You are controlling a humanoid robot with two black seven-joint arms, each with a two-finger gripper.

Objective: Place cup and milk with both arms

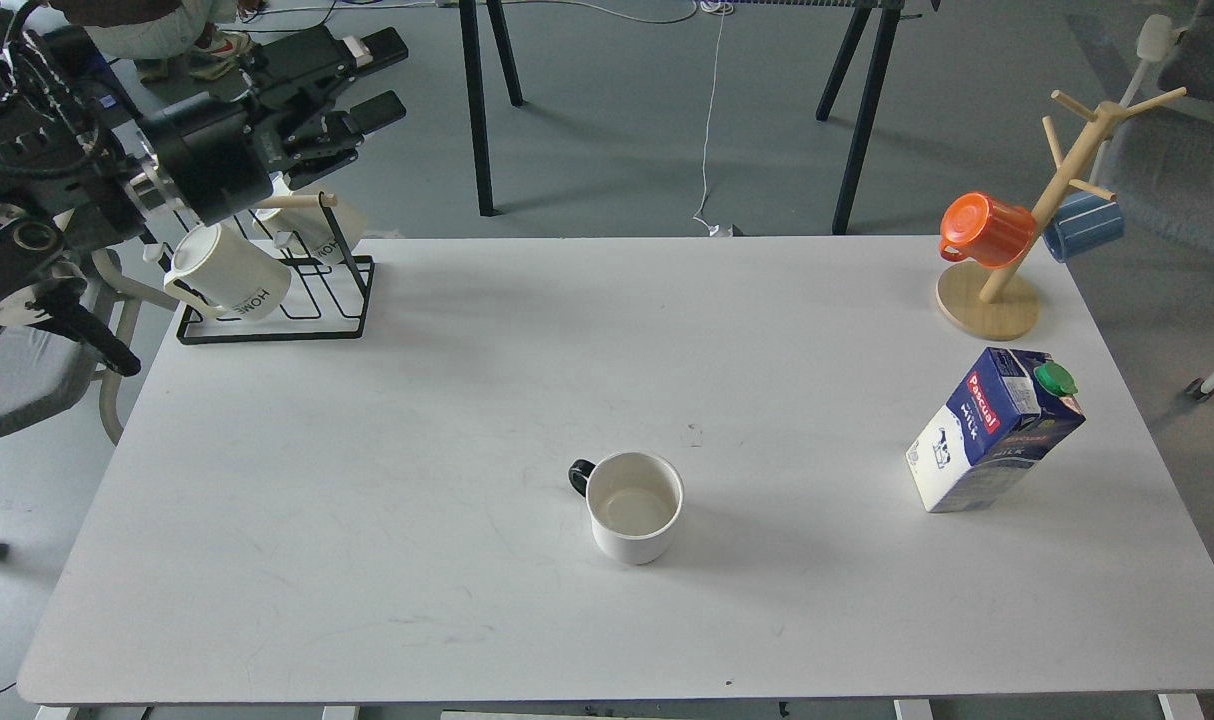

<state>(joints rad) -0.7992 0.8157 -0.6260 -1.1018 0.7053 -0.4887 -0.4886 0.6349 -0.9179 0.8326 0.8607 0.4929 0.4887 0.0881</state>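
Note:
The cup (pixel 633 518), a plain white mug with a black handle pointing left, stands upright on the white table (pixel 367 480) near the front middle. The milk (pixel 992 430), a blue and white carton with a green cap and red "Pascual" label, stands upright at the right side. My left gripper (pixel 372 78) is raised at the far left, above the table's back-left corner, its two black fingers apart and empty. It is far from the cup. My right arm and gripper are out of view.
A black wire rack (pixel 342 300) with cream "HOME" mugs (pixel 229 275) stands at the back left, under my left arm. A wooden mug tree (pixel 989 305) with an orange cup (pixel 985 230) and a blue cup (pixel 1085 226) stands at the back right. Black table legs stand beyond.

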